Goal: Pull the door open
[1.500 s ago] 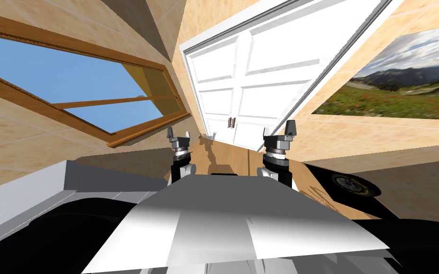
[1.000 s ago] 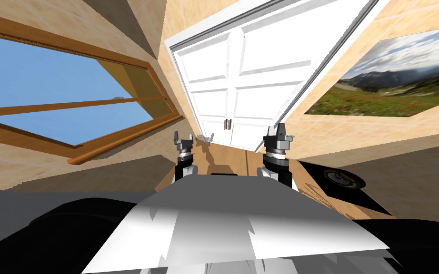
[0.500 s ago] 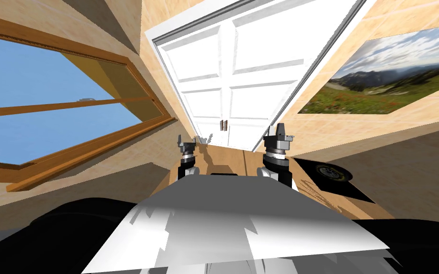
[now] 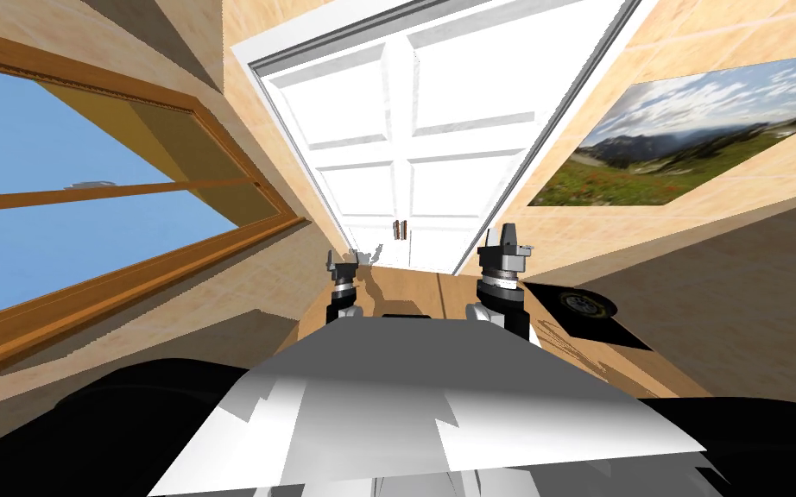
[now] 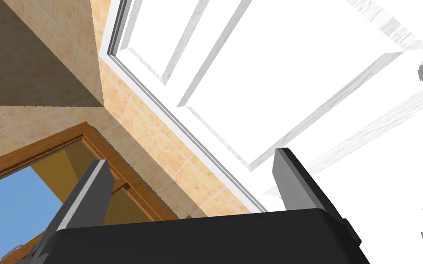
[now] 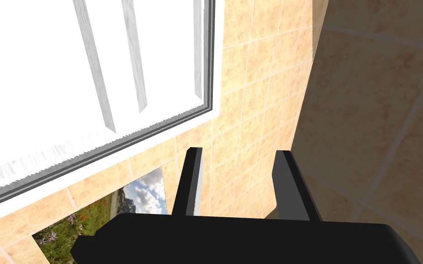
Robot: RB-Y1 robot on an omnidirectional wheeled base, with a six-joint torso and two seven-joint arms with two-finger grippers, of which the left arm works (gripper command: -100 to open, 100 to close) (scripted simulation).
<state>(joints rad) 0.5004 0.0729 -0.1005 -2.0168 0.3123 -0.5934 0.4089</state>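
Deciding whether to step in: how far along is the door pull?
Done: I face the white double door, close up. In hand: nothing; left gripper and right gripper are open, short of the brown handles. Left: grasp a handle, pull; the door looks shut.

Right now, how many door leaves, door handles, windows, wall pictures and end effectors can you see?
Door leaves: 2
Door handles: 2
Windows: 1
Wall pictures: 1
End effectors: 2
Total: 8

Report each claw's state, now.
Left claw: open, holding nothing.
Right claw: open with a narrower gap, holding nothing.
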